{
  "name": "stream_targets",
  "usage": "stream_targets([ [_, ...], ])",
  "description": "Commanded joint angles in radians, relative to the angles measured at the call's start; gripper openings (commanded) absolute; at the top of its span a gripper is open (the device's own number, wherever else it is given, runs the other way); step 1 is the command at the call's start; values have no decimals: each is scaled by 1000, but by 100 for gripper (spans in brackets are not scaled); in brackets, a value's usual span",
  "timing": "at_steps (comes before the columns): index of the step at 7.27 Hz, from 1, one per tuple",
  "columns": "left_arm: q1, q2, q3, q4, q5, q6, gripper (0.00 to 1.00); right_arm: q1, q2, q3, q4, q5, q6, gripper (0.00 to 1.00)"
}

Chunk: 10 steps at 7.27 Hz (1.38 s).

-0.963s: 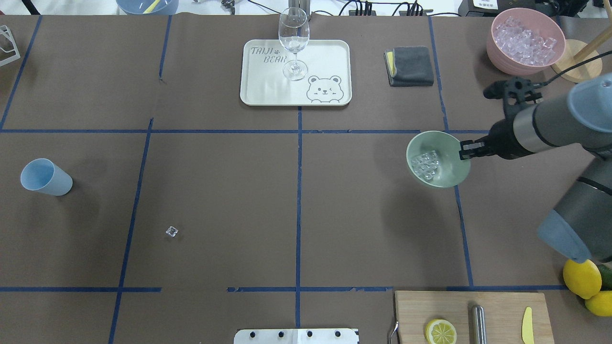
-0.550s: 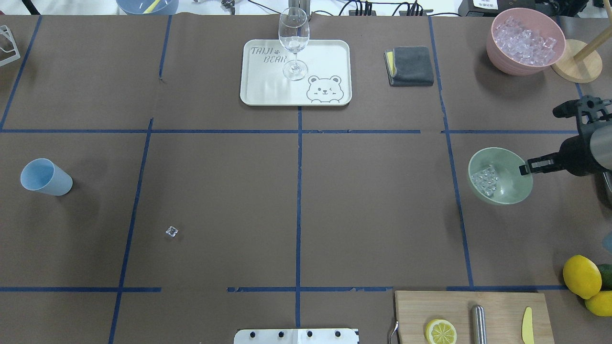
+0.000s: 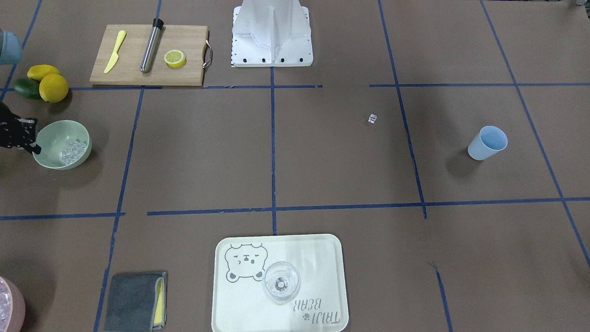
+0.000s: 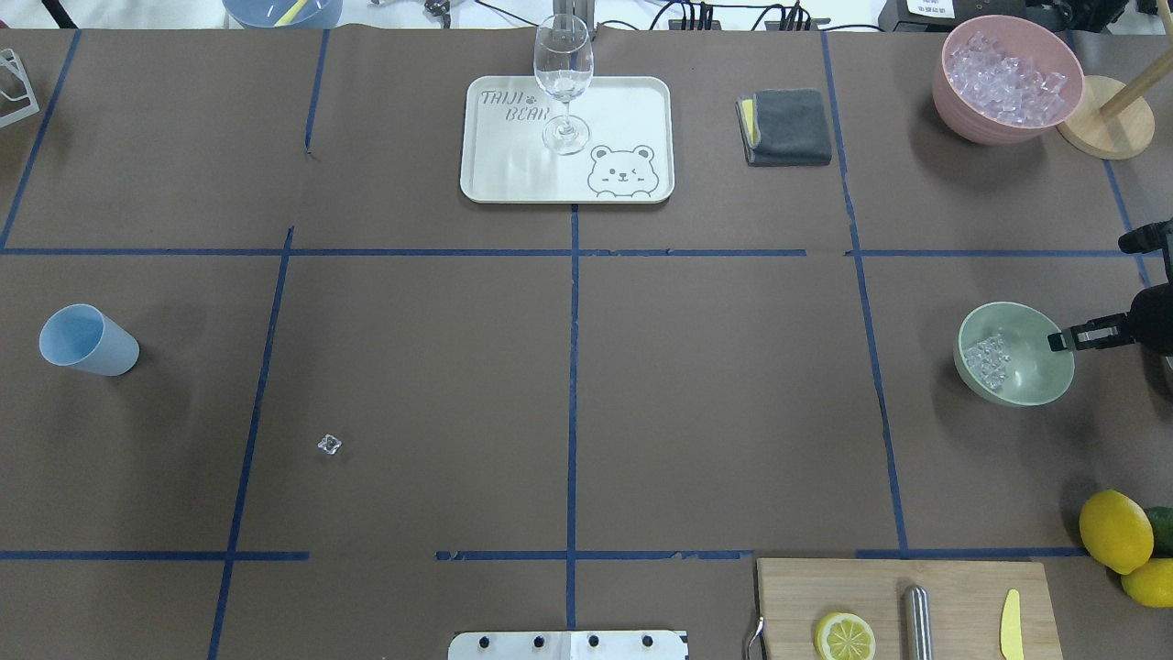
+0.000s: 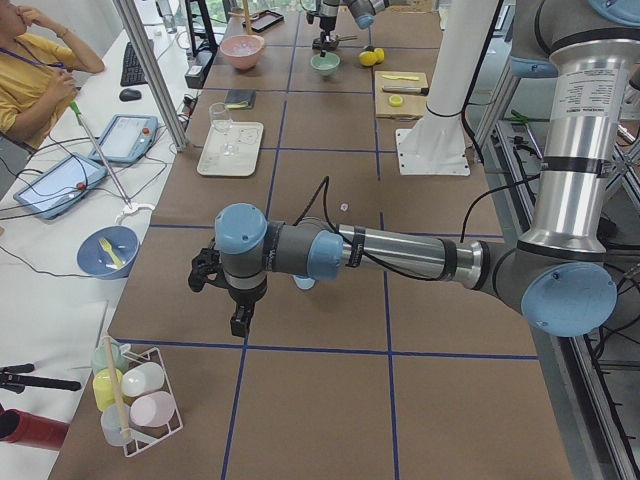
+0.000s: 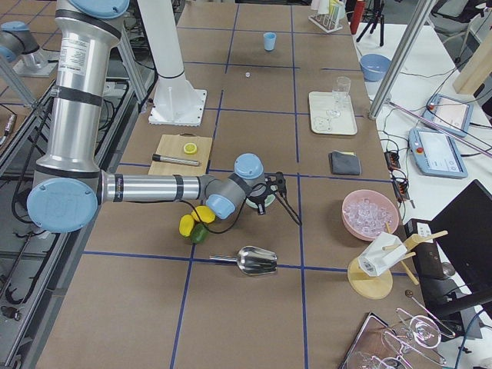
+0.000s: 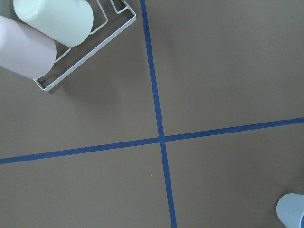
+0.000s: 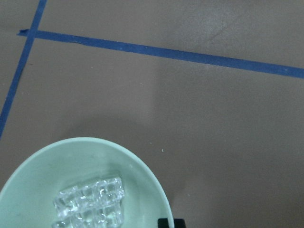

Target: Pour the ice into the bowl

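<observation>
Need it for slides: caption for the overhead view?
Right pincer holds the bowl of ice by its rim; one stray cube lies on the table.

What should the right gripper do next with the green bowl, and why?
Probably ease the bowl down and open the right gripper: it pinches the rim, and the ice already lies inside. Whether the bowl rests on the table is unclear.

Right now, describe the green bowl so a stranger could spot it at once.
Find the cutting board at the robot's right. Beyond the lemons beside it is the bowl: pale green, few ice cubes inside, unlike the heaped-full pink bowl.
</observation>
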Motion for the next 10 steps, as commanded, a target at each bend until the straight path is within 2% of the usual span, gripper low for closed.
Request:
stream_targets([
  [1,0,0,2,0,0,2,100,0,3,-28,18,0,-3,6],
  [2,0,0,2,0,0,2,100,0,8,-28,16,2,-3,41],
  [3,0,0,2,0,0,2,100,0,10,-20,18,-1,3,99],
  [6,0,0,0,0,-2,2,100,87,10,-5,-31,14,-23,100],
  [7,0,0,-1,0,-2,3,100,149,10,7,-131,14,-147,100],
  [8,0,0,-2,0,-2,3,100,262,11,42,-319,16,-390,100],
  [9,0,0,0,0,0,3,100,379,55,110,-579,16,-614,100],
  [10,0,2,-1,0,0,3,100,479,98,150,-813,16,-757,100],
])
